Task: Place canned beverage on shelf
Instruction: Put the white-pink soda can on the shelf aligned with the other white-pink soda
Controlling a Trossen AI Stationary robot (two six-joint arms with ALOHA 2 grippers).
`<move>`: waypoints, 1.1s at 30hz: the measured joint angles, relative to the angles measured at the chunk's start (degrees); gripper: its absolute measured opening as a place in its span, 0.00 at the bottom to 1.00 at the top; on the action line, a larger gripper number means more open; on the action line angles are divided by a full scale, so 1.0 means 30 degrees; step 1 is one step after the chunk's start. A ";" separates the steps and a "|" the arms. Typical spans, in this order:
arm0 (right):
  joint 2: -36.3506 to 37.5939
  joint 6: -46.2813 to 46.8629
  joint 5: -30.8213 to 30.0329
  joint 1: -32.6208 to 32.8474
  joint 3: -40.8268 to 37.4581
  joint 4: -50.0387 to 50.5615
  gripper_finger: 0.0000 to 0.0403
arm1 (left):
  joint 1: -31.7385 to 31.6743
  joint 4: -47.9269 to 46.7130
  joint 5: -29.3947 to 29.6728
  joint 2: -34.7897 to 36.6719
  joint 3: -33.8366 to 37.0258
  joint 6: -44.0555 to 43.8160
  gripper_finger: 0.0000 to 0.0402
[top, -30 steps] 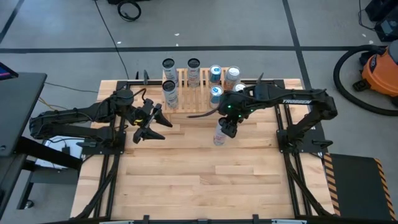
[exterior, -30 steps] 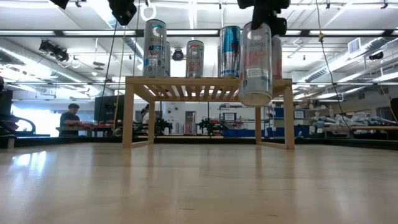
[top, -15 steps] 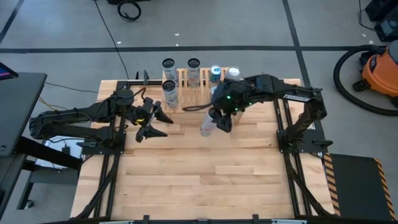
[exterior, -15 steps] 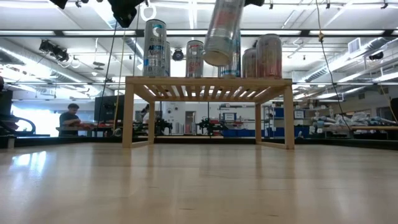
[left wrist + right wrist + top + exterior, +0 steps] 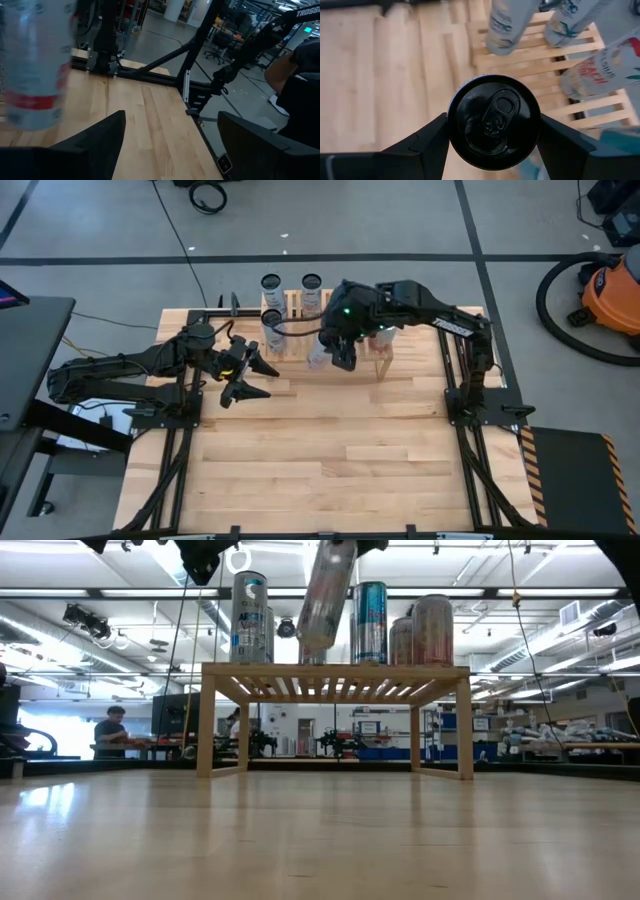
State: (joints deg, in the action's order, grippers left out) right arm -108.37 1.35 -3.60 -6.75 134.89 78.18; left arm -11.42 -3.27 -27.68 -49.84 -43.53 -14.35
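Canned beverage (image 5: 325,595) gripped by right hand (image 5: 340,352), held tilted in the air over the front edge of the shelf (image 5: 335,671).
Black lid with pull tab facing the right wrist camera, one dark finger pressed on each side; label on this can unreadable. Seven more cans counted standing on the slatted wooden shelf: silver can (image 5: 249,604) at the left end with another behind it, red-and-white can (image 5: 313,657) partly hidden behind the held one, blue can (image 5: 370,608) with another behind it, then two reddish cans (image 5: 432,628) at the right. "CELSIUS" legible on one. Left hand (image 5: 243,376) open, empty, over the wooden surface (image 5: 320,450), left of the shelf. "TROSSEN" partly readable on the right arm.
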 joint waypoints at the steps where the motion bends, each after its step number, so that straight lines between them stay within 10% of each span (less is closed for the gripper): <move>1: 0.0063 -0.0349 0.0000 -0.0204 -0.0215 -0.0090 0.65 | -0.0007 0.0002 0.0001 -0.0006 0.0000 -0.0001 0.79; 33: -0.1059 -0.4802 -0.0945 -0.2319 -0.0303 -0.2028 0.65 | 0.0001 -0.0393 0.0029 -0.0001 0.0000 0.0054 0.79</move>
State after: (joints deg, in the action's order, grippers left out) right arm -111.55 -13.06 -6.43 -13.71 133.98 72.10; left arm -11.42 -4.45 -27.59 -49.85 -43.53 -14.19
